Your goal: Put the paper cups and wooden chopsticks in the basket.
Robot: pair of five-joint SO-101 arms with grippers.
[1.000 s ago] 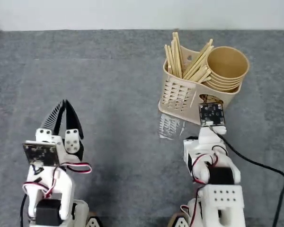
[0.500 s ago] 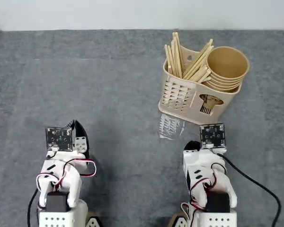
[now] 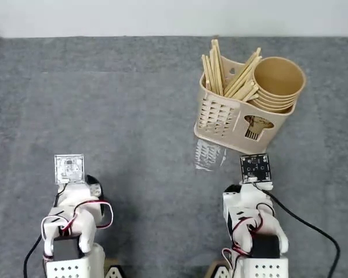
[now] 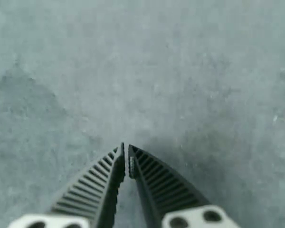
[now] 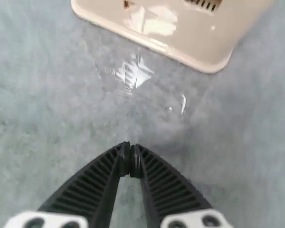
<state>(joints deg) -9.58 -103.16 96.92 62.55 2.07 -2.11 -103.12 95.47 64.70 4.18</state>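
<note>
High view inspection: the paper cups (image 3: pixel 278 78) and wooden chopsticks (image 3: pixel 217 69) are found lodged inside the basket (image 3: pixel 220 119), so the task is judged complete, and the left gripper (image 4: pixel 126 159) and right gripper (image 5: pixel 129 159) are held closed on nothing.

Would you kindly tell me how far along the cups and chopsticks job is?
Done: the paper cups sit stacked in the basket, and the wooden chopsticks stand beside them in it. In hand: nothing; the left gripper and right gripper are shut with nothing between them, over the mat. Left: apparently nothing.
</note>
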